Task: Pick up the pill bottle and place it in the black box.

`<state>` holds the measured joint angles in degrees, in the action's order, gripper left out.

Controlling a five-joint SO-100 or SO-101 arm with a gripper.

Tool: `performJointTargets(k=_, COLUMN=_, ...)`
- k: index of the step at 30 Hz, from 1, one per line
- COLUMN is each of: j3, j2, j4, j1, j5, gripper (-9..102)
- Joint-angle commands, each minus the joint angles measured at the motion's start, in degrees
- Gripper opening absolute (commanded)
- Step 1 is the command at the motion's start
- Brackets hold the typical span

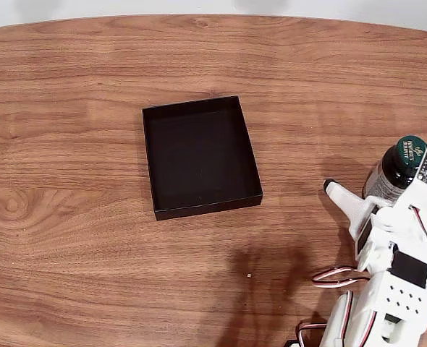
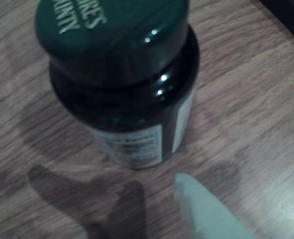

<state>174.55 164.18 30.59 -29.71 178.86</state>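
Standing upright on counter (image 1: pixel 90 238): pill bottle (image 1: pixel 396 168). Pincer (image 1: pixel 376 189) spreading around it, seemingly not touching. Black box (image 1: pixel 201 156) sitting well apart.

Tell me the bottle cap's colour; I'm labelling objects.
Dark green with white lettering, clearest in the wrist view on the cap of the bottle.

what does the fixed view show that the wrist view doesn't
The fixed view alone gives the layout: the whole black box lies empty on the table, well left of the pill bottle, with the white arm reaching up from the lower right. The wrist view gives closer detail: the cap lettering and the label print, the latter too blurred to read. Both show the bottle upright on the wood, not yet gripped.
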Motion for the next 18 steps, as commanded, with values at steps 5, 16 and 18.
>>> performJointTargets(k=5, j3=-1.05, j2=-3.16, j4=-4.66, j1=-2.11, j5=1.14, gripper=48)
performJointTargets(k=16, j3=-1.32, j2=-5.98, j4=-8.35, j1=-3.25, j5=1.93, gripper=47)
performJointTargets(k=18, j3=-1.41, j2=-7.73, j4=-10.55, j1=-4.04, j5=2.29, gripper=47)
